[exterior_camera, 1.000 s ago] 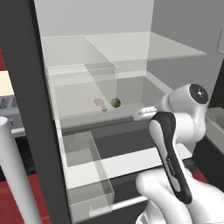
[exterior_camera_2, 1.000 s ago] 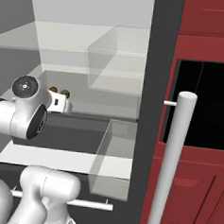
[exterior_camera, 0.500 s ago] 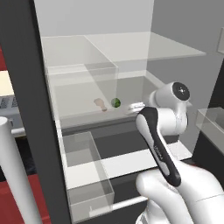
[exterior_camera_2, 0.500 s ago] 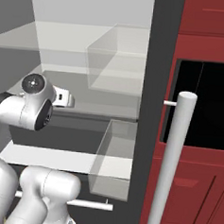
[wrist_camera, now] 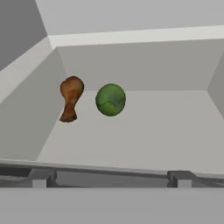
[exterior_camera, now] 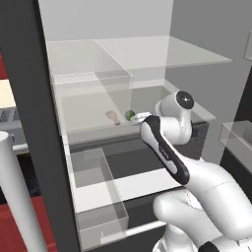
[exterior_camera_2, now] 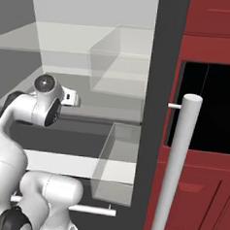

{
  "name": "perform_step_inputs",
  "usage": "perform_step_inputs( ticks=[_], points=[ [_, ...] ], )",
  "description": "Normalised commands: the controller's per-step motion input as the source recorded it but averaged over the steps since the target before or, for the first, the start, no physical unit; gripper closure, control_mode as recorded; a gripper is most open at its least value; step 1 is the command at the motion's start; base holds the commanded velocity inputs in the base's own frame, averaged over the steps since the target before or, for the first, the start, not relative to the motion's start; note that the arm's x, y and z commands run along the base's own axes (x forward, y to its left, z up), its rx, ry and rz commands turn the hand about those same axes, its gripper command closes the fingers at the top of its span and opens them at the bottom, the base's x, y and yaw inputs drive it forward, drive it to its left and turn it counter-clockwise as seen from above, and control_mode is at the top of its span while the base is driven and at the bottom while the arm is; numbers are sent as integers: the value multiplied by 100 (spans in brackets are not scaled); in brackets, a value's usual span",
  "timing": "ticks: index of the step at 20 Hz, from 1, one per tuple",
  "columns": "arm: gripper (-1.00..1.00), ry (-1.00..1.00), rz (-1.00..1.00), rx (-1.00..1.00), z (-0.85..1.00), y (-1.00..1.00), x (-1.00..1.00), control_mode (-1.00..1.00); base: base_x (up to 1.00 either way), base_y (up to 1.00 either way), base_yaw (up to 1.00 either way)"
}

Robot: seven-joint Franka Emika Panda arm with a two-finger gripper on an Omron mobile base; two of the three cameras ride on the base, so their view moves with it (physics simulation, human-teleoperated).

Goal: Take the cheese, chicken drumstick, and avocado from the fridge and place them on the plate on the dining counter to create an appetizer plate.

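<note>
— Avocado sits just above centre in the hand view, a green ball on the pale floor of the fridge compartment. The gripper is spread as wide as it goes, its two grey finger tips low in that frame, far apart, with nothing between them and nothing touched.

— And the chicken drumstick?

— Just left of the avocado, close beside it but apart, meaty end toward the top of the frame, bone end down, near the left wall of the compartment.

— Where do they show from the base?

— In the left base view, the avocado is a small green spot at mid-frame on the glass shelf, right by the white wrist; the drumstick is a pale brown shape to its left. A clear door bin hangs at lower left, and the long white bar handle stands right of centre in the right base view, in front of the red cabinets.

— What changed from the earlier pictures?

— The wrist has moved leftward in the left base view, closing in on the shelf, so it now reaches the avocado's spot. The jaws are as wide as before. Both foods lie where they lay.
</note>
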Motion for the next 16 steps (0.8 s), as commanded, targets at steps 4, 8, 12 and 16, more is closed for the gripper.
perform_step_inputs(
  ticks=[4, 8, 12, 16],
  points=[
    [-100, 0, 0, 0, -21, 20, 55, -100, 0, 0, 0],
    [-100, 0, 0, 0, -17, 19, 51, -100, 0, 0, 0],
    [-100, 0, 0, 0, -13, 13, 49, -100, 0, 0, 0],
    [-100, 0, 0, 0, -13, 3, 44, -100, 0, 0, 0]
  ],
)
